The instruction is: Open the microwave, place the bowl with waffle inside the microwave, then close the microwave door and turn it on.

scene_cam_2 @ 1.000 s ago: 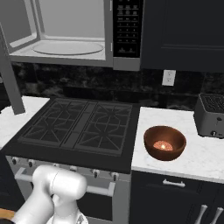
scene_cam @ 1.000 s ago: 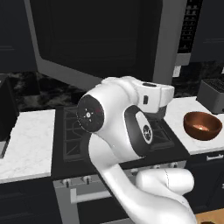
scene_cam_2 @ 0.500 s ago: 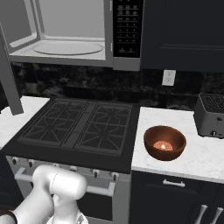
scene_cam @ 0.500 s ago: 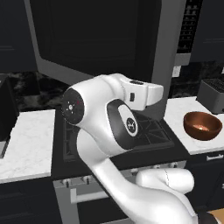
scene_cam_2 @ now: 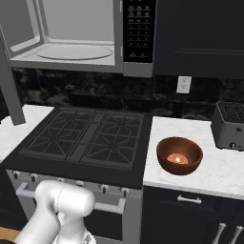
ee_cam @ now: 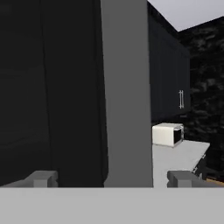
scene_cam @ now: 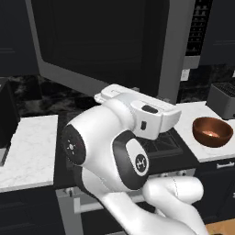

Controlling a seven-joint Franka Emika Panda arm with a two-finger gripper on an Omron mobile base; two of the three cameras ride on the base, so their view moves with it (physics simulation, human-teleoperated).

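Observation:
The microwave point(scene_cam_2: 71, 38) hangs above the stove with its pale interior and glass turntable exposed. The microwave door point(scene_cam: 105, 41) stands swung wide open to the left; its grey edge point(scene_cam_2: 10, 81) also shows at the left of the right base view. In the hand view my gripper point(ee_cam: 113, 179) is open, its fingertips point(ee_cam: 41, 178) wide apart, facing the door's dark glass and grey frame point(ee_cam: 127, 87) with nothing between them. The copper-brown bowl point(scene_cam_2: 179, 155) with the waffle point(scene_cam_2: 177, 158) sits on the white counter right of the stove, also seen as the bowl point(scene_cam: 211, 131).
A black gas stove point(scene_cam_2: 90, 138) lies under the microwave. A toaster point(scene_cam_2: 231, 125) stands at the back right behind the bowl. The microwave's black button panel point(scene_cam_2: 138, 33) is on its right side. White counter point(scene_cam: 25, 147) extends left of the stove.
The arm has folded: its elbow swung left and nearer the left base camera, and the hand dropped a little. Door, bowl and toaster stay where they were.

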